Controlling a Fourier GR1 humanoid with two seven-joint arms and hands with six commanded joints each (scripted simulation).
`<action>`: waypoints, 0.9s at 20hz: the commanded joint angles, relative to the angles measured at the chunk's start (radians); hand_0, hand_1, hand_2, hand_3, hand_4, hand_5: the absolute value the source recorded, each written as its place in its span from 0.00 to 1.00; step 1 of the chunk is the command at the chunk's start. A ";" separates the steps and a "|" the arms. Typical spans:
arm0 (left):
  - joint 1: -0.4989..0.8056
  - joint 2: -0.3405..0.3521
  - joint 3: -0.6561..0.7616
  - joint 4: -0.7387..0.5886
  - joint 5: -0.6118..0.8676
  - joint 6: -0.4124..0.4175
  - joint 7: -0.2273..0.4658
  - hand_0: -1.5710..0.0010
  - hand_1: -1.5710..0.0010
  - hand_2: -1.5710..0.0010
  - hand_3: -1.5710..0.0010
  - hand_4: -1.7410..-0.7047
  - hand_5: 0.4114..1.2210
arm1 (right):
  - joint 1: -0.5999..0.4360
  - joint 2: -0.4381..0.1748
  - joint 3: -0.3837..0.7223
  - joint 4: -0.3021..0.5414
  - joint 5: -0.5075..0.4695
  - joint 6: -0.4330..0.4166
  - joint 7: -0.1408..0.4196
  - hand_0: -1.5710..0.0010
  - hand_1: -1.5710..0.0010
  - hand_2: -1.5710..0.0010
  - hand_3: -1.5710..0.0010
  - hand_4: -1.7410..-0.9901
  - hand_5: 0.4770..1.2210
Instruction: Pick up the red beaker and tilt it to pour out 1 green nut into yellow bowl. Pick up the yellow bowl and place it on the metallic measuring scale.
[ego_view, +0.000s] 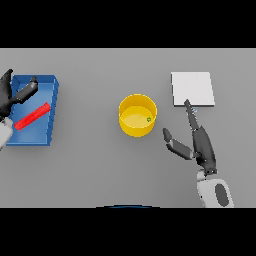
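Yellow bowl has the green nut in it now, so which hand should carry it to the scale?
Probably the right hand. It is open, between the yellow bowl and the metallic scale, fingertips reaching the scale. The left hand is far off at the blue tray that holds the red beaker.

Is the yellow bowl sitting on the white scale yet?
No, the yellow bowl stands on the grey table, apart from the scale.

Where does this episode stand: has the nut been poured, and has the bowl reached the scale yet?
Pour looks done: a green nut lies inside the yellow bowl, and the red beaker lies in the blue tray by the left robot hand. In hand: the open right robot hand sits beside the bowl. Left: moving the bowl onto the scale.
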 joint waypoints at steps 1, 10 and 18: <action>0.005 0.011 0.003 -0.013 -0.001 0.003 -0.008 0.95 0.96 0.96 0.96 0.93 0.30 | -0.009 -0.026 0.011 -0.004 -0.003 0.038 -0.018 1.00 1.00 1.00 1.00 0.97 0.25; 0.006 0.005 -0.003 -0.018 -0.002 0.012 -0.025 0.99 0.99 0.99 0.99 0.97 0.33 | -0.317 -0.296 0.185 0.120 0.267 0.278 0.025 1.00 1.00 1.00 1.00 0.73 0.27; 0.006 0.016 -0.002 -0.023 0.006 0.000 -0.024 1.00 1.00 1.00 1.00 0.96 0.36 | -0.566 -0.388 0.376 0.260 0.464 0.411 -0.083 1.00 1.00 1.00 1.00 0.70 0.31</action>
